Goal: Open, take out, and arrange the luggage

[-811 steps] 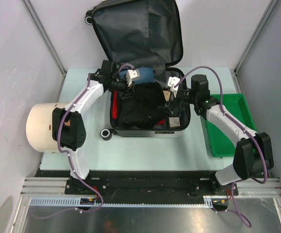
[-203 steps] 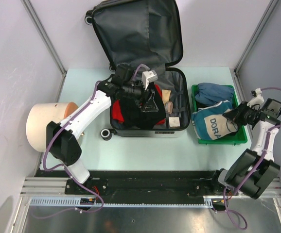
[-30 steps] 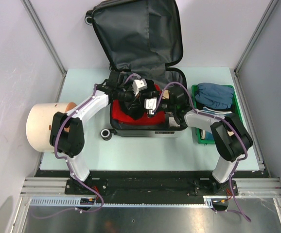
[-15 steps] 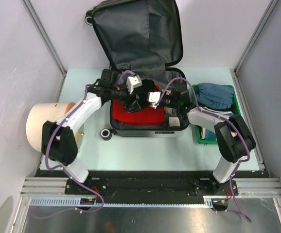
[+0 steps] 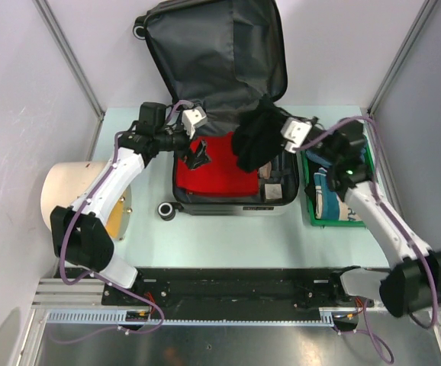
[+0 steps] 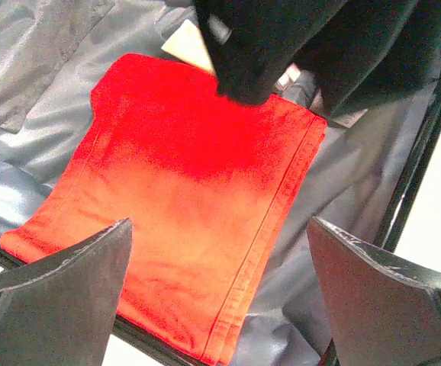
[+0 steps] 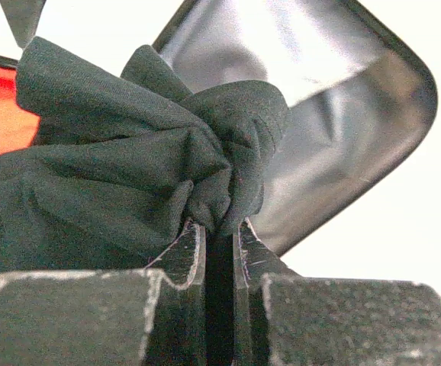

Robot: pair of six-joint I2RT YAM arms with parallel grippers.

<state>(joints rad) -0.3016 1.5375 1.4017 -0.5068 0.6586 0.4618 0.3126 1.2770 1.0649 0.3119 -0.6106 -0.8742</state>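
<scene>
Luggage (image 5: 220, 53) sits open at the back of the bench (image 5: 228, 229), lid propped up. Right fingers (image 7: 181, 263) are pinched tight on a bunched black cloth (image 5: 255, 141), held above the case's right side, near the green bin (image 5: 331, 222). Left fingers (image 6: 60, 282) are spread wide with nothing in them, over a folded red cloth (image 6: 197, 191) lying in the case. There are some small bits beside it, can't really tell what.

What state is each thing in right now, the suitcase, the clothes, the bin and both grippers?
luggage, open, lid propped upright.
red garment, folded flat inside the luggage.
black garment, bunched, hanging above the luggage.
right gripper, shut on the black garment.
left gripper, open, holding nothing.
green bin, holding blue clothes.
beige cylinder, lying on its side.
</scene>
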